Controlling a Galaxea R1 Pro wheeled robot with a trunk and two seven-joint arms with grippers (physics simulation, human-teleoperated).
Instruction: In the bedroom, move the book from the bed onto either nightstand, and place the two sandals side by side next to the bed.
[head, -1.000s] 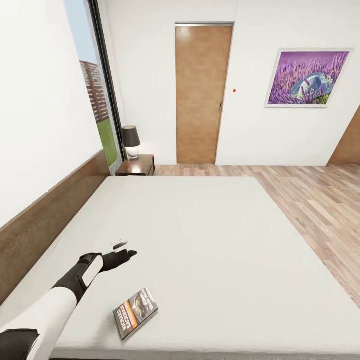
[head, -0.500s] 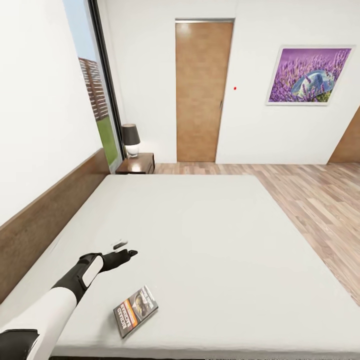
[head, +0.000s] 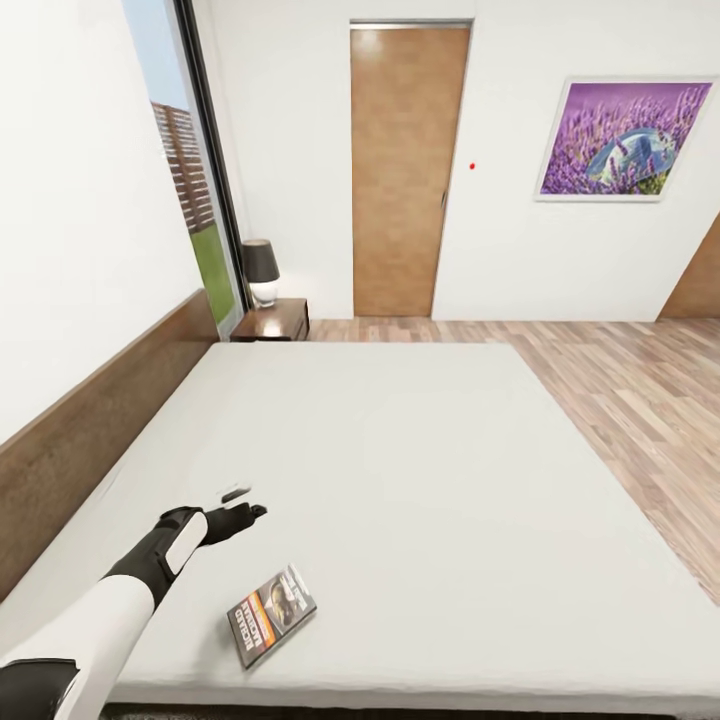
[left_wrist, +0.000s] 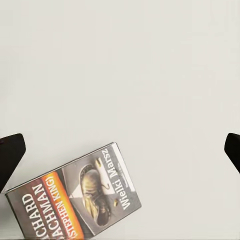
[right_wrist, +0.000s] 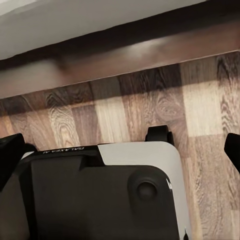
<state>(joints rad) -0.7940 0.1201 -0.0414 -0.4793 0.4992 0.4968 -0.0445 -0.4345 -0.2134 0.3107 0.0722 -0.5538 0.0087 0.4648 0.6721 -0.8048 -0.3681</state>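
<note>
Head view. The bed (head: 420, 480) is the landmark — a broad off-white mattress with a brown headboard (head: 90, 440) along its left edge. The book (head: 271, 615) lies flat on the mattress near the bed's near edge, cover up, orange band showing, turned at an angle. The left arm reaches over the bed from the near left corner; the left gripper (head: 240, 517) hangs above the mattress just beyond the book, between the book and the headboard, not touching it. From here the jaw state is hard to read. At the bed's far corner, by the headboard end, stands the nightstand (head: 273, 320) with a dark-shaded lamp (head: 261, 272) on top. Behind the bed: a tall window (head: 185, 170), a brown door (head: 405, 170), and a framed lavender picture (head: 625, 140) on the white wall. Wood-plank floor (head: 620, 400) runs past the bed's right side.

Left wrist view. Looking down on the bed's mattress (left_wrist: 130, 70). The book (left_wrist: 75, 200) lies below the gripper, cover reading "RICHARD BACHMAN" and "Wielki Marsz". Two dark fingertips (left_wrist: 10, 155) sit at opposite edges of the frame — jaws spread wide, nothing between them but the mattress.

Right wrist view. Wood-plank floor (right_wrist: 200, 110) beside the bed's dark base (right_wrist: 125, 55), with a strip of the bed's pale mattress (right_wrist: 60, 15) above it. The robot's own black-and-white body (right_wrist: 110, 195) lies underneath. Dark fingertips (right_wrist: 10, 152) stand far apart at the frame edges — right jaws open, empty.
</note>
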